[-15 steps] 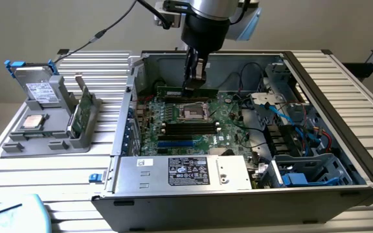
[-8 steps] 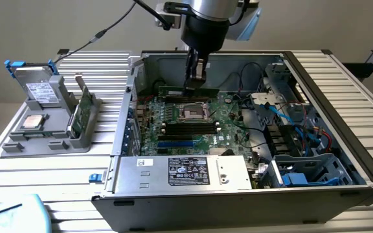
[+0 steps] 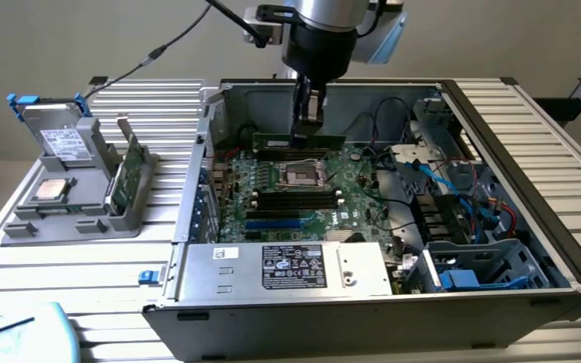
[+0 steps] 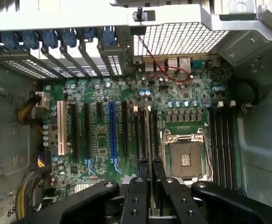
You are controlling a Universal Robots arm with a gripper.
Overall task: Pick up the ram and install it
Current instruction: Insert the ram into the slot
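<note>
One arm hangs over an open case (image 3: 532, 151) in the exterior view. Its gripper (image 3: 307, 133) is clenched on the ram (image 3: 273, 141) and holds it by the top edge, near the middle. The ram is level, with its long side running across. It hangs well above the board (image 3: 356, 198), over the slots on the near side of the socket (image 3: 299, 175). It does not touch the board. A row of black slots (image 3: 290, 201) lies on the near side of the socket. A grey power box (image 3: 290, 268) fills the front of the case. On the exterior view's left, outside the case, a grey tray (image 3: 28, 227) holds a green card (image 3: 126, 178) standing up, a silver chip (image 3: 51, 190) lying flat, and a drive (image 3: 63, 141).

Next, the wrist view looks straight down at the board. Two black fingers (image 4: 143, 170) stand close together, right over the long slots next to the socket. More black slots lie on the other side of the socket. A blue slot (image 4: 111, 130) and a white slot (image 4: 61, 133) lie farther off.
</note>
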